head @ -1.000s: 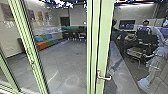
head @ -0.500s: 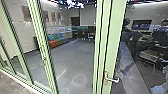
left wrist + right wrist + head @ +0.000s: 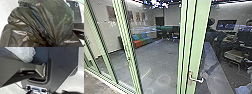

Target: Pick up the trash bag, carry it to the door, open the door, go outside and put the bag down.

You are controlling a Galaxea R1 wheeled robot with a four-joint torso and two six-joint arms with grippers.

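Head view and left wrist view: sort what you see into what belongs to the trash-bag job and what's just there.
Part of the job:
- black trash bag, its plastic gathered into folds
- green-framed door, judging by its handle
- door handle

Just there, behind the glass:
- blue, green and orange seating
- pictures on the wall
- dark screen

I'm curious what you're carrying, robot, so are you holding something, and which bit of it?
Probably the dark trash bag, by its bunched-up part where the folds meet, at the left arm's end. The grip itself is unclear.
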